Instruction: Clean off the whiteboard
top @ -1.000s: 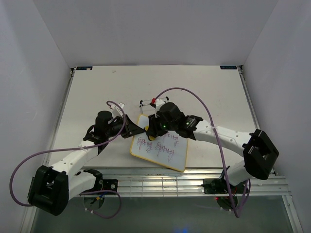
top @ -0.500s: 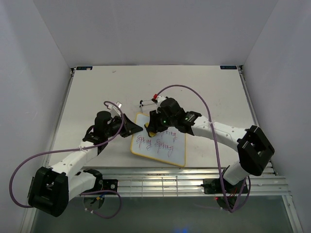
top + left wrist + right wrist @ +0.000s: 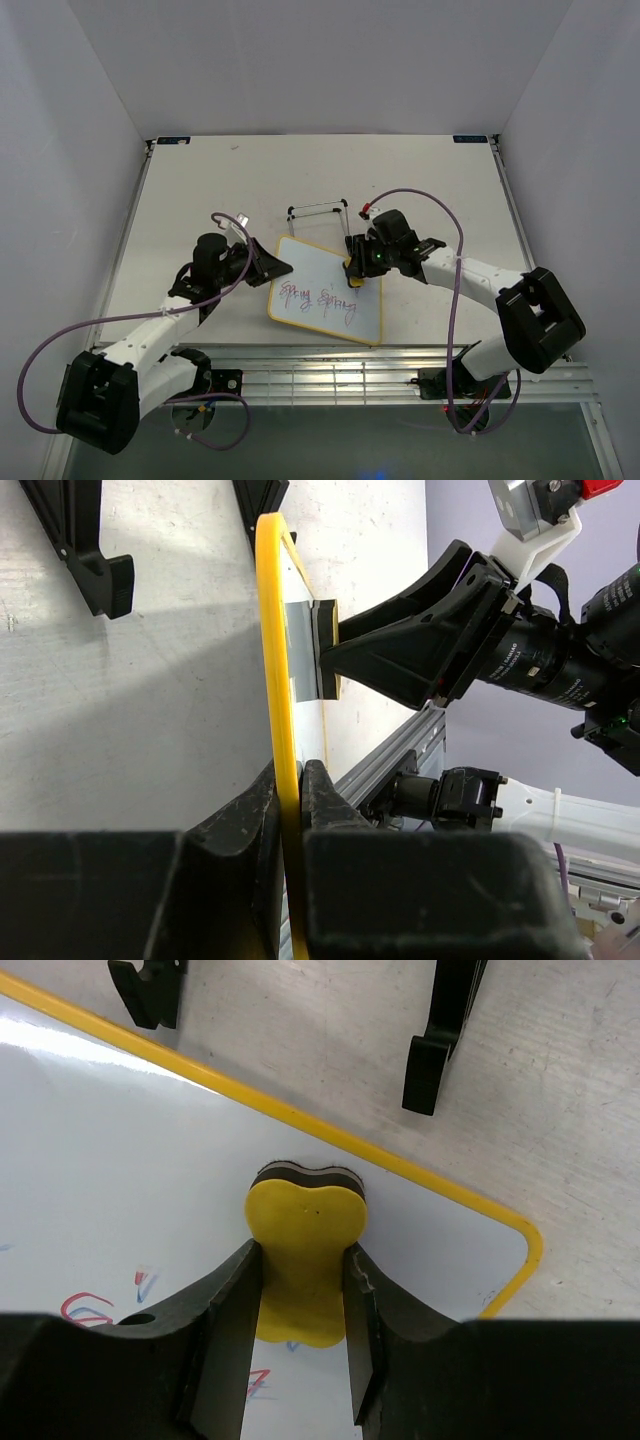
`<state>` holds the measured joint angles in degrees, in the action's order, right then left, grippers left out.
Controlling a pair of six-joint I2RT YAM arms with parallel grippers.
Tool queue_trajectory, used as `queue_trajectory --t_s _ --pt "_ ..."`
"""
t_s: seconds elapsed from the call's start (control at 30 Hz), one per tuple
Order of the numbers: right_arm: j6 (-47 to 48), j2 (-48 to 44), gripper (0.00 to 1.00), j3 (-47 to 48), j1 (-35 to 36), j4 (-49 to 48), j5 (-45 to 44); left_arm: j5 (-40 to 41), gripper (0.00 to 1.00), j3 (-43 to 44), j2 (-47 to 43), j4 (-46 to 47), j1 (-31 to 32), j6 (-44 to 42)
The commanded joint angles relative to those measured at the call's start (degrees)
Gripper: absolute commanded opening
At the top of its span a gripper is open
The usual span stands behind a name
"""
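Top external: whiteboard position? (R.)

Held tilted, its 9 o'clock side raised off the table, toward 6 o'clock of its centre, turned slightly clockwise. Yellow frame, rounded corners. (M.)

Writing? (R.)

Purple-red script across the half toward 6 o'clock. The half toward 12 reads clean white. (M.)

Left gripper? (R.)

At the board's 9 o'clock edge. Left wrist view: both fingers pinched narrow on the yellow frame, which runs edge-on between them. That edge is raised off the table. (M.)

Right gripper? (R.)

Over the board near its 1 o'clock corner. Right wrist view: fingers clamp a yellow eraser by its sides. A dark layer shows at the eraser's working face, which is set on the white surface just inside the frame. Reddish and bluish stroke fragments at the eraser's 7 to 8 o'clock. (M.)

Contact confirmed from another angle? (R.)

Left wrist view: eraser touching the board face, black fingers gripping it from behind. (M.)

Anything else on the table? (R.)

Black wire stand at the board's 12 o'clock, near it but apart. (M.)
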<state>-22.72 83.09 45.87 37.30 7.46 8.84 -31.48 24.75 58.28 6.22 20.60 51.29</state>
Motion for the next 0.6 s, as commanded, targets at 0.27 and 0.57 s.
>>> queue_trajectory --t_s 0.27,0.57 --pt "-2.5 4.88 0.27 9.49 9.54 3.61 6.72 3.09 0.0 -1.11 -5.11 8.55 1.2 -1.11" --pt "-4.0 13.32 0.26 24.0 18.95 9.06 2.58 3.98 0.0 -2.25 -4.14 9.69 1.2 0.66"
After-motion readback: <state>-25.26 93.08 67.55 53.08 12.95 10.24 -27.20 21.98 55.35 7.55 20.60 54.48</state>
